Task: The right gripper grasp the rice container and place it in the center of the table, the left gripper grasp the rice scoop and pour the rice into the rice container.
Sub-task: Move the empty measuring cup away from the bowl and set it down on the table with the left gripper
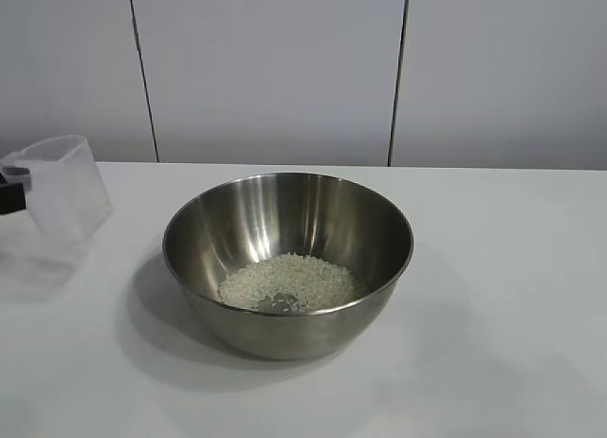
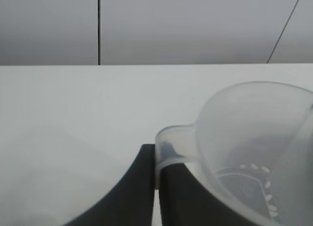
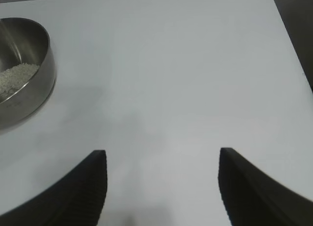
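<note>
Rice container: the big steel bowl (image 1: 287, 263) stands upright in the middle of the exterior frame, on the white surface (image 1: 512, 305), its shadow spilling to the lower left.
Rice: a pale heap of grains (image 1: 290, 282) lies on the bowl's floor, toward its near side; a patch of bare steel shows at the front edge of the heap.
Rice scoop: the frosted plastic cup (image 1: 63, 188) sits at the far left edge of the exterior frame, tilted, well apart from the bowl. In the left wrist view it fills the lower right (image 2: 254, 147), with only a few stray grains clinging inside it.
Left claw: pressed together on the scoop's handle tab, its two dark fingers (image 2: 142, 187) meeting at the bottom centre of its own view; in the exterior view only a black sliver (image 1: 11, 193) shows at the left edge, beside the cup.
Right claw: spread wide and holding nothing (image 3: 161, 187), its fingers at the bottom corners of its own view, hanging over bare surface; the bowl (image 3: 22, 69) lies at that view's upper left, well away from it.
Background: a pale panelled wall (image 1: 285, 68) behind the surface.
</note>
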